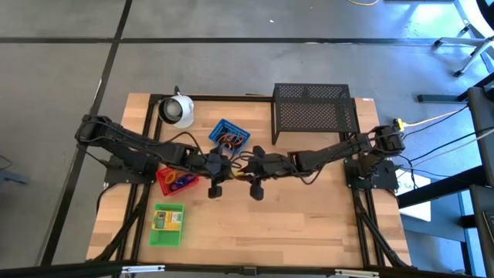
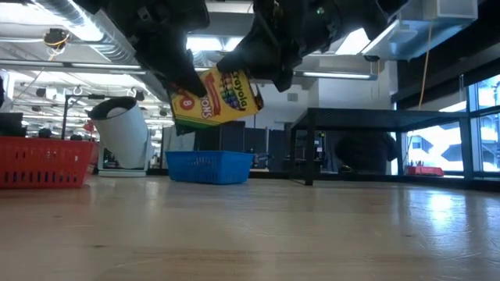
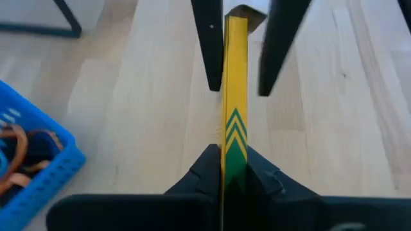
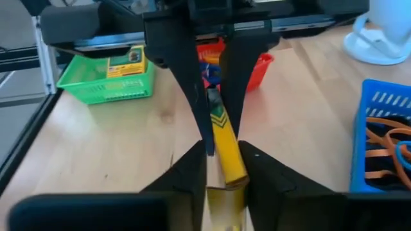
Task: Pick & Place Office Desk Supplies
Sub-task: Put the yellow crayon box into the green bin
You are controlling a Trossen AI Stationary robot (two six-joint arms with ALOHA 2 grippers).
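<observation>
A yellow-green crayon box hangs tilted in the air over the table's middle, between both grippers. My left gripper is shut on it. My right gripper is open, with its fingers on either side of the box's other end; a gap shows beside one finger. The blue tray holds orange and blue loops. Near the left arm sits the red tray, also with loops. A second yellow-green box lies in the green tray. My left gripper pinches the crayon box between its two fingers, one on each broad face, at the green chevron-marked end. The narrow yellow edge faces the wrist camera. The box is lifted clear of the table and tilted. My right gripper stands astride the other end; whether it touches cannot be told.
The white round object stands at the far left of the table. The black wire-mesh rack stands at the far right. Bare wood lies toward the near edge, right of the green tray.
</observation>
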